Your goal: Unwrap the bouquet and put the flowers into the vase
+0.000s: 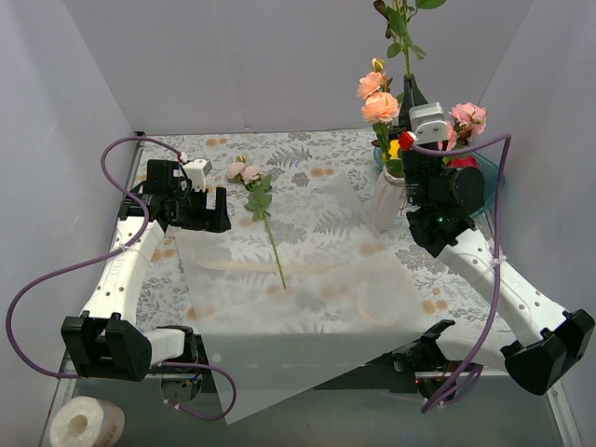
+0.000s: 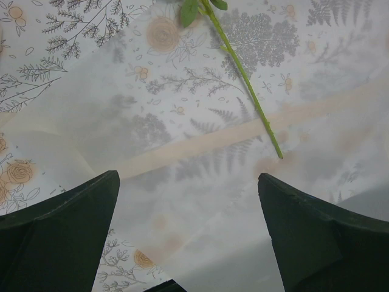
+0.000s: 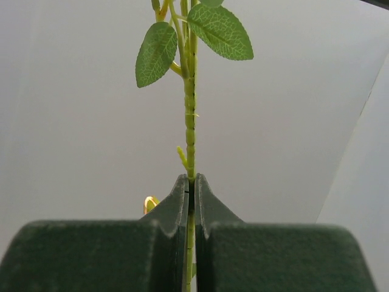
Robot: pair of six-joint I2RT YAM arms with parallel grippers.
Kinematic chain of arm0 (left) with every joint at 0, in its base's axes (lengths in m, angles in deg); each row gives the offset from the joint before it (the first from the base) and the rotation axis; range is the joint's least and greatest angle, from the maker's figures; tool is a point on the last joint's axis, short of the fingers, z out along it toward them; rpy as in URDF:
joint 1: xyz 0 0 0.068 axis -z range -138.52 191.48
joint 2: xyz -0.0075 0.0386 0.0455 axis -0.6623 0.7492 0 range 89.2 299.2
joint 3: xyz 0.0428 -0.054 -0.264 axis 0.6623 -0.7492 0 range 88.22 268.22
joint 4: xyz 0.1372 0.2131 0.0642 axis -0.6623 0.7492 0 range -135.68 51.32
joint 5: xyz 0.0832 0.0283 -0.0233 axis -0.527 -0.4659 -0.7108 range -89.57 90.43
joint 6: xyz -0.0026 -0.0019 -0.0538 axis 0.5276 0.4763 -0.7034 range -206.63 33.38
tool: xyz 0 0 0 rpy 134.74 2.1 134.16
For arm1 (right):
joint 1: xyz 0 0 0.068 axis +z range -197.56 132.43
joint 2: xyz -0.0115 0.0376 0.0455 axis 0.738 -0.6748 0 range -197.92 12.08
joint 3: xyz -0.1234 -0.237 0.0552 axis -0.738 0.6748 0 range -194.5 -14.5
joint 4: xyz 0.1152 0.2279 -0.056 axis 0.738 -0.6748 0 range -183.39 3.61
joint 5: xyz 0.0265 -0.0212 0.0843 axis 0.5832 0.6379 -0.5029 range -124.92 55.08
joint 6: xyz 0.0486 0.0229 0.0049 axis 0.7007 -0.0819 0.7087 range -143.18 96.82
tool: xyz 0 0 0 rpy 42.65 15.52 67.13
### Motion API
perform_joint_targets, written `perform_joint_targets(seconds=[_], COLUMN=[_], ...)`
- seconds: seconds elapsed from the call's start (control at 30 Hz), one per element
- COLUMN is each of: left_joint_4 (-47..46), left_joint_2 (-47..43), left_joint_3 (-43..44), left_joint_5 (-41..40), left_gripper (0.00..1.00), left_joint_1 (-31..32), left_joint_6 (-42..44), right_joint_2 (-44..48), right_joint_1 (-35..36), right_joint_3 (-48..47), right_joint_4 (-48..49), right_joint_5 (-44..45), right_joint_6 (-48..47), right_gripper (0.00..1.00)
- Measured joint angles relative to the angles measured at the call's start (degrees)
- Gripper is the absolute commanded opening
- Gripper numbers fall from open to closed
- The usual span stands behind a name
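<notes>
item: the vase (image 1: 386,200), white, ribbed, upright at the right of the desk (image 1: 307,154), just in front of a blue bowl (image 1: 494,186) of toy fruit (image 1: 395,149). we count two peach roses (image 1: 377,98) standing in it. a pink rose (image 1: 468,116) beside the arm may be in it too; we cannot tell.

item: held stem (image 3: 190,121), green, leafy, upright, clenched between the shut jaws of the right hand (image 3: 190,182) above the vase. its top runs out of the overhead view, and we cannot see whether its foot has entered the mouth.

item: one rose (image 1: 250,174) lying on the desk, bloom toward the far wall, stem across the unfolded wrapping paper (image 1: 279,345). not yet placed.

item: left hand (image 2: 187,177), released, jaws wide, well above the paper near that stem's cut end, touching nothing.

risks, in our judgement: the held stem could catch the scalloped rim or shove the roses already standing, and a narrow vase may tip under a sideways push from the stem or the arm close by. on the other side, a pinch at the lying stem could gather the thin paper with it and drag the sheet.
</notes>
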Motion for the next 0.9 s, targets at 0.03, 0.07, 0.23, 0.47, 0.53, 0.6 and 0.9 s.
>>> perform_joint_targets(seconds=[0.03,0.07,0.23,0.47,0.53,0.6,0.9], left_joint_4=[0.07,0.13,0.31,0.42,0.52,0.66,1.07], left_joint_2=[0.0,0.0,0.0,0.0,0.0,0.0,0.0], left_joint_3=[0.07,0.15,0.22,0.24,0.26,0.26,0.26], left_joint_5=[0.09,0.09,0.09,0.04,0.04,0.04,0.09], left_gripper=[0.98,0.98,0.98,0.98,0.98,0.98,0.98], left_joint_1=[0.0,0.0,0.0,0.0,0.0,0.0,0.0], left_joint_6=[0.0,0.0,0.17,0.83,0.92,0.96,1.31], right_joint_2=[-0.39,-0.76,-1.79,-1.79,-1.79,-1.79,-1.66], right_joint_1=[-0.81,-1.46,-3.85,-5.25,-5.29,-5.31,-6.99], right_joint_3=[0.11,0.26,1.25,4.63,5.77,6.93,11.3], right_joint_4=[0.2,0.46,1.84,6.58,7.87,9.11,10.16], right_joint_5=[0.02,0.07,0.76,2.21,2.78,3.63,6.01], right_joint_6=[0.46,1.09,3.8,7.34,8.09,8.55,11.58], right_gripper=[0.01,0.01,0.01,0.01,0.01,0.01,0.01])
